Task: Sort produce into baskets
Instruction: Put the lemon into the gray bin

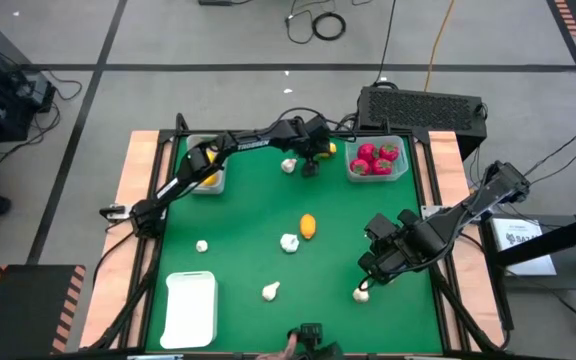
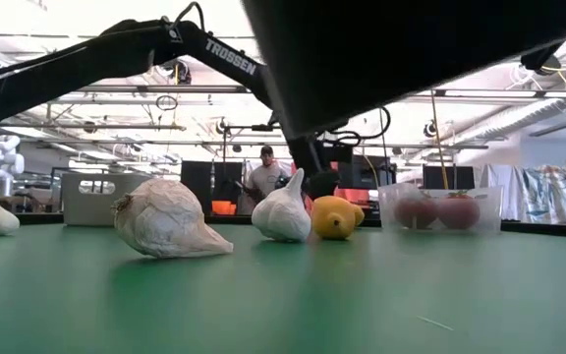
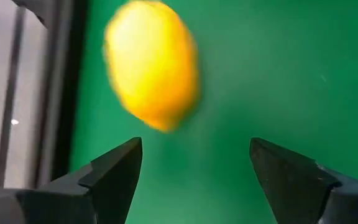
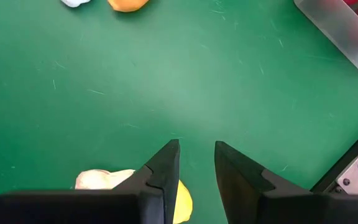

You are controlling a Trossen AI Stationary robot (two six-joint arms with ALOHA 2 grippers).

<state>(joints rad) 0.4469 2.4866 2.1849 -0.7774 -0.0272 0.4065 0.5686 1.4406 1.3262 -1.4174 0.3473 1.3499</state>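
Hovering with spread jaws, the left gripper (image 3: 194, 171) lines up on a lemon (image 3: 152, 62); next it must descend and pinch. The right gripper (image 4: 197, 155), jaws nearly together and holding nothing, waits near a garlic bulb (image 1: 362, 294).

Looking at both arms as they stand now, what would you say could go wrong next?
The left pincer is open with a yellow fruit just ahead, off-centre toward one finger; closing could nudge it away. The right pincer is nearly shut over bare mat, a garlic bulb beside it rather than between the fingers, so it may miss.
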